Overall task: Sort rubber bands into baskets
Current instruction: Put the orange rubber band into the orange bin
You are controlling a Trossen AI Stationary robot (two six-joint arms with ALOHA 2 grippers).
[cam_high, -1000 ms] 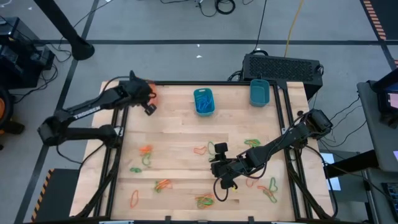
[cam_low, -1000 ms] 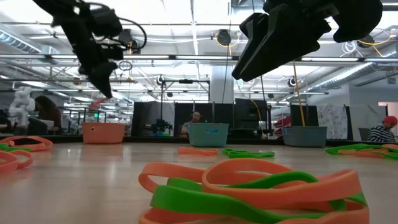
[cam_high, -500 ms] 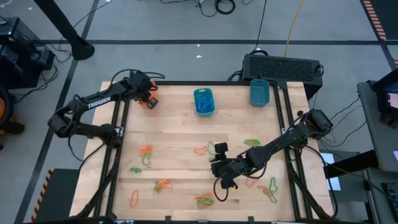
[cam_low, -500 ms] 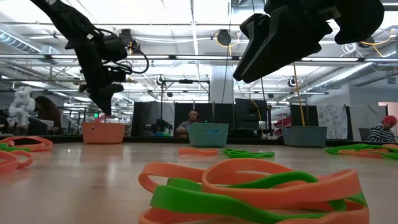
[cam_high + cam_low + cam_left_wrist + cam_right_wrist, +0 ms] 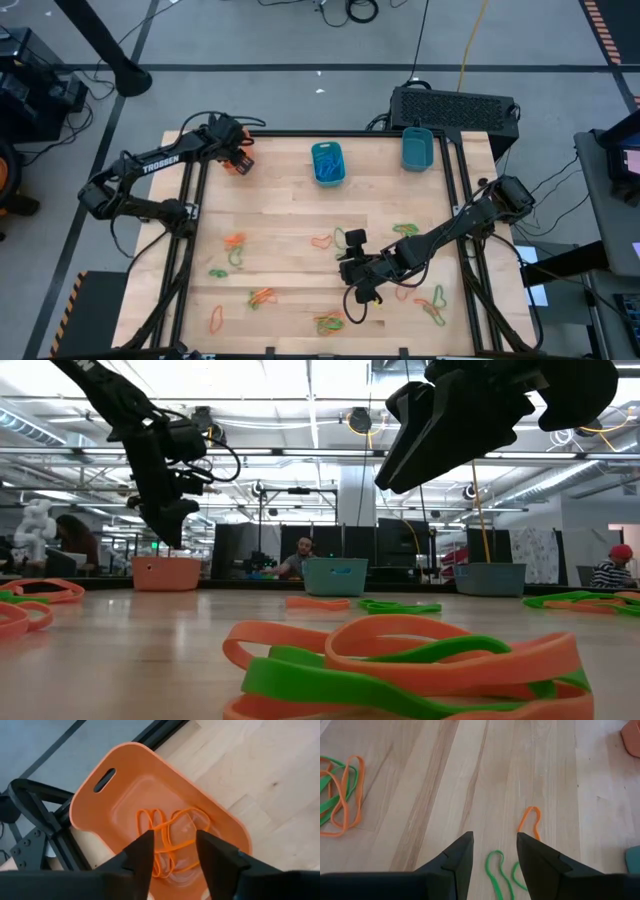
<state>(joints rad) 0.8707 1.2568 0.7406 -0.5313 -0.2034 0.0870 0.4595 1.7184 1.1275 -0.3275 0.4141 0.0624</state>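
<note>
The orange basket (image 5: 90, 805) stands at the table's far left corner, with several orange rubber bands (image 5: 170, 840) lying on its floor. My left gripper (image 5: 174, 837) hangs open just above it (image 5: 165, 525), with nothing between its fingers. My right gripper (image 5: 494, 840) stands open above the wood in the near right half (image 5: 365, 295). A green band (image 5: 497, 870) and an orange band (image 5: 532, 820) lie just ahead of its fingertips. Two teal baskets (image 5: 328, 162) (image 5: 417, 148) stand along the far edge. Loose bands lie scattered over the near half (image 5: 262, 296).
A tangle of orange and green bands (image 5: 340, 795) lies near the front edge (image 5: 328, 322). More bands lie at the left (image 5: 235, 245) and the right (image 5: 430, 305). A black box (image 5: 455, 105) sits behind the far right corner. The table just in front of the teal baskets is bare wood.
My left gripper has swung toward the table's far left corner and come down over the orange basket. Then it stopped there and opened.
</note>
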